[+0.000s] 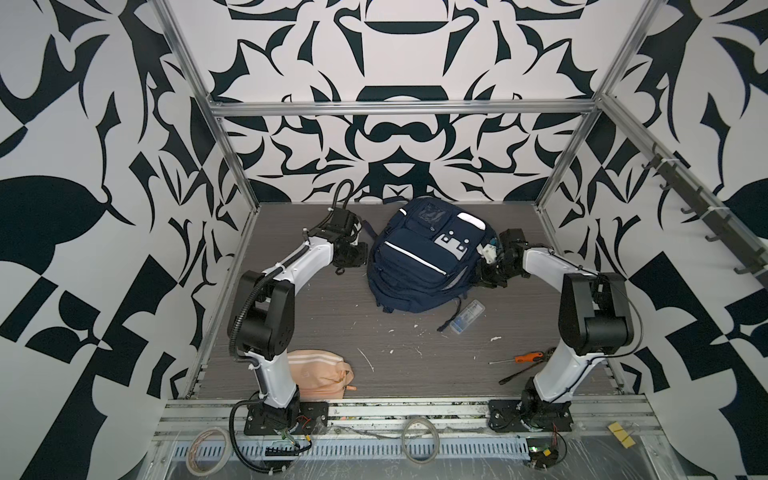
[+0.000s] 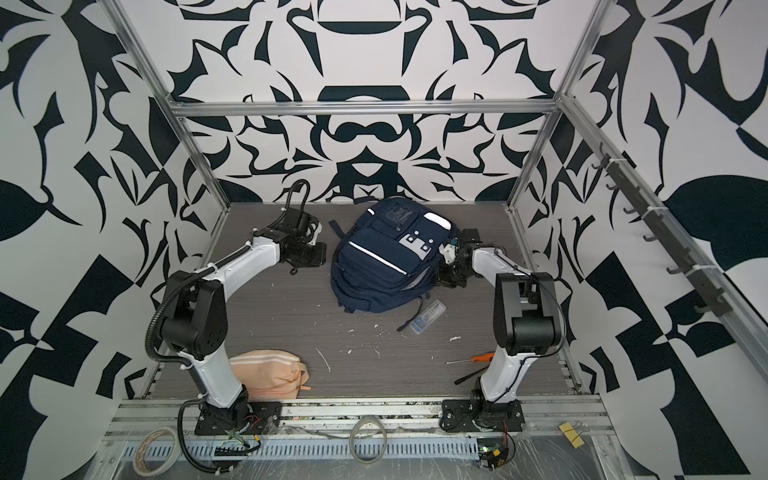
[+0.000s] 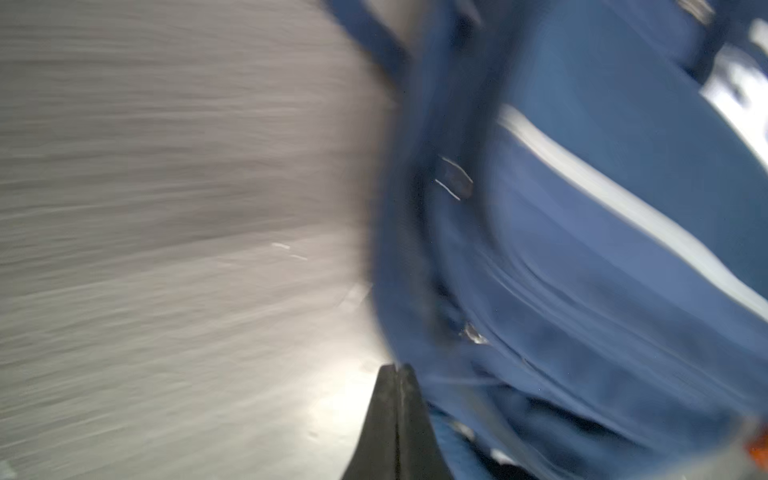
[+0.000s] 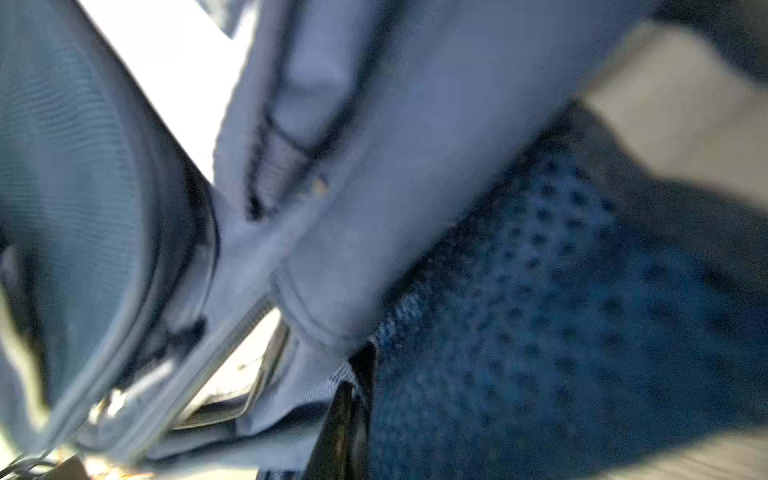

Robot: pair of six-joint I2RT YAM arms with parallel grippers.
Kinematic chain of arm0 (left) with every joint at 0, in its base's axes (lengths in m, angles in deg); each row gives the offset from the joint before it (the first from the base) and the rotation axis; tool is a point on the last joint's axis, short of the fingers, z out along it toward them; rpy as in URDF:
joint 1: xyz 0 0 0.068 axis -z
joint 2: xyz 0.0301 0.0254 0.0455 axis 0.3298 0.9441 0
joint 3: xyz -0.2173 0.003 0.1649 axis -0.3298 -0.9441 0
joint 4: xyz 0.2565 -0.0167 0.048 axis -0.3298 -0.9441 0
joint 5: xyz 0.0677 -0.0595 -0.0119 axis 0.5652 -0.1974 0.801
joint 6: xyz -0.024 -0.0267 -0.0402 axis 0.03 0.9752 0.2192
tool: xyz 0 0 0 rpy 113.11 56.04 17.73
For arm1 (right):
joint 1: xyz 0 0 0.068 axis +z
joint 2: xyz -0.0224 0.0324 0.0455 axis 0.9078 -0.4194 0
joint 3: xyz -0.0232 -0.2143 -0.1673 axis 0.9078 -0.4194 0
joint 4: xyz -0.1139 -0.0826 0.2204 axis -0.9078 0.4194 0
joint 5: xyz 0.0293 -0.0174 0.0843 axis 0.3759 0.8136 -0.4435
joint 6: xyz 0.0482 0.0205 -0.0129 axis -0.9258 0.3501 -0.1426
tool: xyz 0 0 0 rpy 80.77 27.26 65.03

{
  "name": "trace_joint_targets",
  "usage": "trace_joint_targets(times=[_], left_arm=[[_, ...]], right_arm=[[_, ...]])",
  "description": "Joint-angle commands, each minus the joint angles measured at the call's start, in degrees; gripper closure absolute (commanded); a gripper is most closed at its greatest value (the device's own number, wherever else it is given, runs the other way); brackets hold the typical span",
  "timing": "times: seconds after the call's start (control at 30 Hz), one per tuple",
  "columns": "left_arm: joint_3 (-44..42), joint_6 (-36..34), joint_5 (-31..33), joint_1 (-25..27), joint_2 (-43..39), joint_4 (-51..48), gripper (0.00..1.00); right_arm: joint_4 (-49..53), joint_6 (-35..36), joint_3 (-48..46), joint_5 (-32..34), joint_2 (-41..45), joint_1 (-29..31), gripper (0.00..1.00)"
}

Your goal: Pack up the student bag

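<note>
A lab test cell (robot rig): aluminium frame point(image 1: 399, 109), patterned walls point(image 1: 83, 124).

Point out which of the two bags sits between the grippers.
The navy backpack, large with white stripes, at the back. The small peach pouch lies far off at the front edge.

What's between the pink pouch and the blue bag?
Between pouch and bag: only bare table with tiny white scraps, in both top views.
</note>
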Motion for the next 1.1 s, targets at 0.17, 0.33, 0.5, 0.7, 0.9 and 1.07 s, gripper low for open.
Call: trace_joint_targets(times=[0.17, 0.33, 0.5, 0.7, 0.9, 1.07], left_arm=[[6.4, -3.0, -11.3, -2.3, 7.8, 10.4, 1.00], [9.7, -4.7, -11.3, -1.8, 8.2, 7.2, 1.00], [8.8, -10.9, -7.1, 3.9, 3.8, 0.4, 0.62], [3.0, -14.2, -1.9, 10.8, -3.1, -5.6, 0.16], [-0.4, -11.8, 2.1, 10.3, -9.4, -17.8, 0.01], [-0.8, -1.5, 7.8, 10.1, -13.4, -34.8, 0.01]], right_arm=[[3.5, 4.3, 4.3, 5.8, 0.7, -0.8, 1.00], [4.5, 5.6, 5.8, 4.8, 1.4, -0.7, 1.00], [5.2, 7.2, 8.7, 4.3, 0.4, 2.6, 1.00], [4.6, 7.1, 13.5, 5.4, -3.3, 6.8, 1.00], [6.6, 9.3, 17.4, 8.0, -6.0, 8.6, 1.00], [10.7, 7.8, 19.7, 7.2, -3.1, 9.0, 0.75]])
